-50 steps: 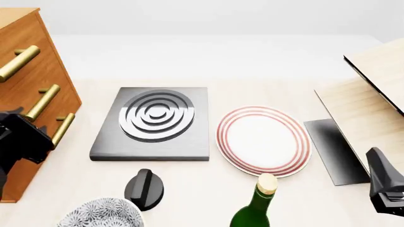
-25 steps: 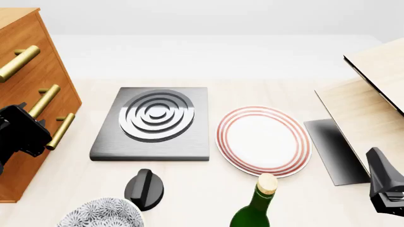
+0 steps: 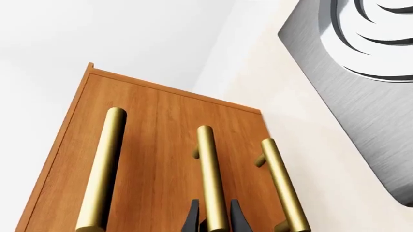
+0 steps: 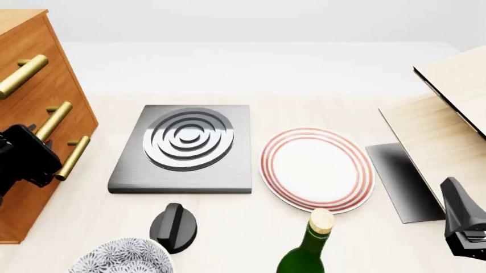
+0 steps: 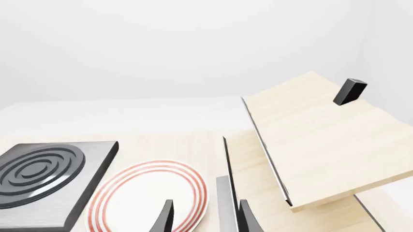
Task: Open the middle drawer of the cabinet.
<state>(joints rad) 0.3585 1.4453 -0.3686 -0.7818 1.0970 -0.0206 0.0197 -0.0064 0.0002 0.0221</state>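
Observation:
The cabinet (image 4: 42, 62), orange-brown wood, stands at the table's left edge with three brass bar handles. The middle drawer (image 3: 168, 159) is flush with the other two fronts, and its handle (image 4: 52, 122) is the second bar. In the left wrist view that handle (image 3: 212, 179) runs between my two black fingers (image 3: 191, 218), which press against both its sides. My left gripper (image 4: 27, 156) is shut on it near its lower end. My right gripper (image 4: 463, 227) hangs open at the front right, holding nothing; its fingertips (image 5: 164, 217) show above the plate's edge.
A grey slab with concentric rings (image 4: 186, 145) lies just right of the cabinet. Beside it is a red-ringed plate (image 4: 317, 169). A black knob (image 4: 173, 226), a patterned bowl (image 4: 122, 259) and a green bottle (image 4: 308, 250) line the front. Pale wooden boards (image 4: 448, 114) rise at the right.
My left gripper rose and moved in onto the middle handle, then held nearly still. The drawer front and the right arm have not visibly moved.

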